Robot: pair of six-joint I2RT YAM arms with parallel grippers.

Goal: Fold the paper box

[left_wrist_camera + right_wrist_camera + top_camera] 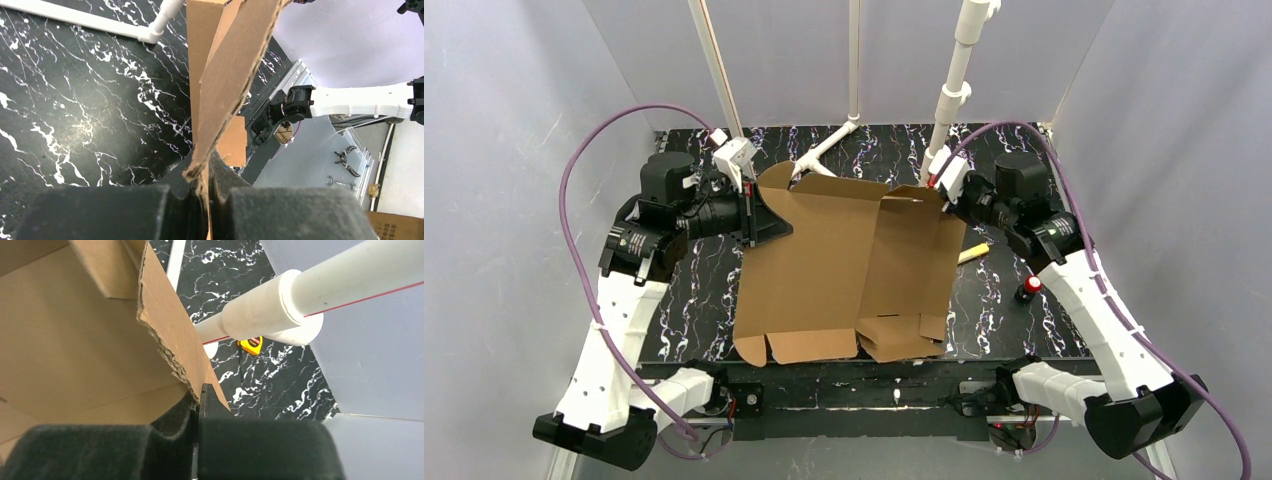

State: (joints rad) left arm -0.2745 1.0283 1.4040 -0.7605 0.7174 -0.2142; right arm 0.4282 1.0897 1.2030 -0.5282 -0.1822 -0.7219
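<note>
Left gripper (207, 176) is clamped on a left flap of the paper box (814, 262); right gripper (198, 401) pinches its far-right edge. Risk: opposed pulling tears the frayed cardboard or slips it free.

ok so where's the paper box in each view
top external: paper box is held mid-picture above the table, spanning the space between the two arms.
left wrist: paper box seen edge-on, rising from bottom centre to the top edge, pinched in the left end effector.
right wrist: paper box fills the left half, its ragged edge in the right end effector.
shared landmark: black marbled tabletop.
</note>
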